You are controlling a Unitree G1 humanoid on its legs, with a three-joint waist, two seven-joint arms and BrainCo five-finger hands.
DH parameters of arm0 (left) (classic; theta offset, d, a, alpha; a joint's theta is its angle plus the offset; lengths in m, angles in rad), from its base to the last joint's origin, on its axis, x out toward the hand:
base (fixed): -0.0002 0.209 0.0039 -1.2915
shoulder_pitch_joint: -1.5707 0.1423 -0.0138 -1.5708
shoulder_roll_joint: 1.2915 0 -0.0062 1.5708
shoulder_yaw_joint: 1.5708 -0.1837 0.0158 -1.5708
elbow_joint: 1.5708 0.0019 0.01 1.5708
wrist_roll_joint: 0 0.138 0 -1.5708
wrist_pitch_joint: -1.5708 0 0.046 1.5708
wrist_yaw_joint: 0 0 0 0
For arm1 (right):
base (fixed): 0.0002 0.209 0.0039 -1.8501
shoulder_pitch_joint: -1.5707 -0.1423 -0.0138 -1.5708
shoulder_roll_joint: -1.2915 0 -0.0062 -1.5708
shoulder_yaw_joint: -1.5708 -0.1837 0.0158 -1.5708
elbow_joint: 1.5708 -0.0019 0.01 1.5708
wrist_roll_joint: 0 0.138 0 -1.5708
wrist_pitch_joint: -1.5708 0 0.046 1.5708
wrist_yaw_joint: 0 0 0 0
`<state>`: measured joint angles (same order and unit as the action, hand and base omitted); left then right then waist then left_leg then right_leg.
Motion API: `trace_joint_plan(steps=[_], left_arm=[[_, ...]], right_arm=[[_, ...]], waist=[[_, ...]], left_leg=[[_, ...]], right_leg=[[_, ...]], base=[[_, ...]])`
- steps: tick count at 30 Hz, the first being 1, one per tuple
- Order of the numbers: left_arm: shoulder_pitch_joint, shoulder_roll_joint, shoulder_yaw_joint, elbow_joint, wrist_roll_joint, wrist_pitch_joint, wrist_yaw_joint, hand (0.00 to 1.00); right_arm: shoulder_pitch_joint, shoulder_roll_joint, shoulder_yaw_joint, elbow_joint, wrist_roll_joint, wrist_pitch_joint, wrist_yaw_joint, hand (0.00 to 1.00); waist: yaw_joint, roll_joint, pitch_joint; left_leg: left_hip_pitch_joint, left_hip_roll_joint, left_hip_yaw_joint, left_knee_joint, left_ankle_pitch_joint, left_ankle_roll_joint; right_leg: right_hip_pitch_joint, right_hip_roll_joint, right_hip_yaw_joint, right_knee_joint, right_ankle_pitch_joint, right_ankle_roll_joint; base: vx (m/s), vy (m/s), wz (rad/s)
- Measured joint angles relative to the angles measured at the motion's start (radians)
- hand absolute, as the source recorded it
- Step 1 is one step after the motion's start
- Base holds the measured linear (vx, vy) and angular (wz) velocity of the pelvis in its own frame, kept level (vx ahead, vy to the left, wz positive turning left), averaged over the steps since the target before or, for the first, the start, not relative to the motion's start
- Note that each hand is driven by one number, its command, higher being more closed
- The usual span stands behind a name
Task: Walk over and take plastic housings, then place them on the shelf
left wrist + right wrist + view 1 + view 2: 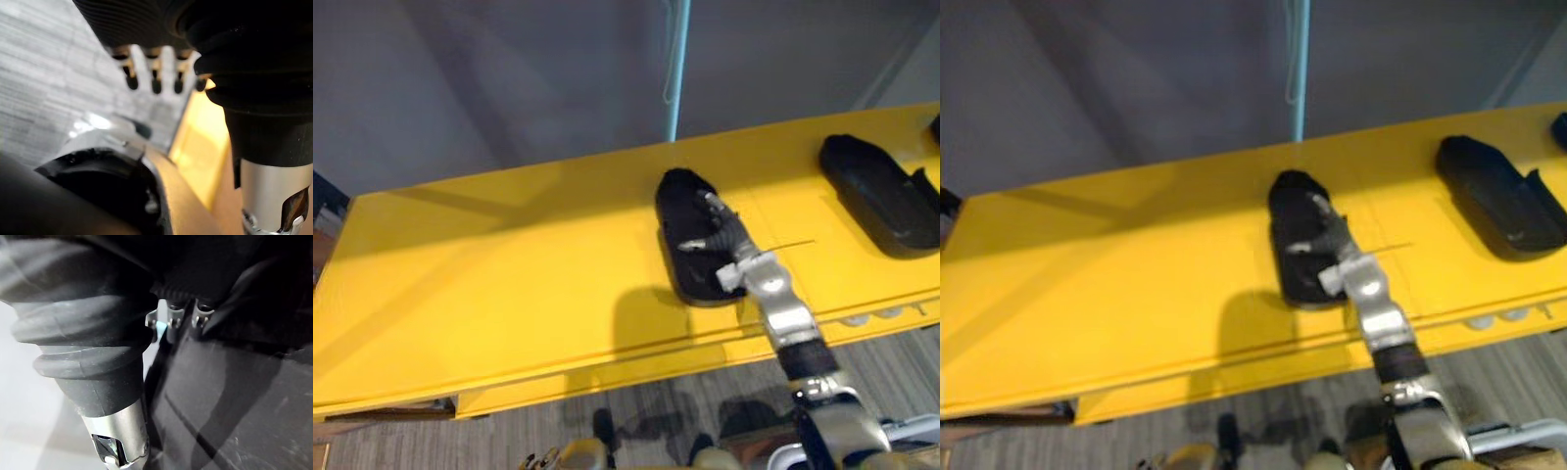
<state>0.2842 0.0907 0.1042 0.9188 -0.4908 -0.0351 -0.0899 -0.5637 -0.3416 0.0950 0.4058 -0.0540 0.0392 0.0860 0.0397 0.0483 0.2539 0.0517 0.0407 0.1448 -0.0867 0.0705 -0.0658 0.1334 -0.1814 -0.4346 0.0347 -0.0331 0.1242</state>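
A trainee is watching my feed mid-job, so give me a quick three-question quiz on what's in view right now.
1. True or false: the right hand lies on a black housing on the yellow shelf.
2. Where does the second housing sit relative to that one? A) to the robot's right, B) to the robot's left, C) on the floor.
3. What surface shows past the left hand, which hangs open?
Key: 1 true; 2 A; 3 the grey floor.
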Motion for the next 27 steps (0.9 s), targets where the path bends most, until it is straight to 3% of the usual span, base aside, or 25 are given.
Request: trace_joint_plan(steps=[7, 19, 24, 27], left_arm=[[0.015, -0.001, 0.001, -0.001, 0.001, 0.016, -0.003, 0.00], [0.015, -0.021, 0.008, -0.016, 0.023, 0.014, -0.008, 0.00], [0.015, -0.021, 0.009, -0.016, 0.030, -0.003, -0.014, 0.00], [0.015, -0.021, 0.009, -0.014, 0.030, -0.014, -0.015, 0.00]], right_arm=[[-0.025, -0.016, -0.004, 0.047, -0.100, -0.045, -0.030, 0.00], [-0.088, -0.038, -0.004, 0.012, 0.000, -0.200, -0.075, 0.00], [-0.087, -0.030, -0.023, -0.190, 0.051, -0.234, -0.083, 0.00], [-0.067, -0.017, -0.055, -0.333, 0.073, -0.230, -0.078, 0.00]], waist=[[0.003, 0.008, 0.004], [0.004, 0.017, 0.014], [0.004, 0.015, 0.015], [0.002, 0.009, 0.017]], left_leg=[[-0.003, -0.008, -0.002, -0.001, 0.000, 0.001], [-0.003, -0.015, 0.000, 0.000, 0.000, 0.001], [-0.001, -0.008, 0.012, 0.004, 0.000, 0.001], [0.003, 0.005, 0.029, 0.004, 0.000, 0.000]], right_leg=[[0.000, -0.007, -0.004, -0.001, 0.002, 0.004], [0.003, -0.009, -0.002, -0.008, 0.006, 0.010], [-0.006, -0.007, 0.021, -0.007, 0.009, 0.006], [-0.012, 0.007, 0.039, -0.007, 0.012, 0.000]], base=[[-0.01, 0.005, 0.03], [0.00, 0.000, 0.00], [0.01, 0.002, -0.10], [-0.02, -0.020, -0.17]])
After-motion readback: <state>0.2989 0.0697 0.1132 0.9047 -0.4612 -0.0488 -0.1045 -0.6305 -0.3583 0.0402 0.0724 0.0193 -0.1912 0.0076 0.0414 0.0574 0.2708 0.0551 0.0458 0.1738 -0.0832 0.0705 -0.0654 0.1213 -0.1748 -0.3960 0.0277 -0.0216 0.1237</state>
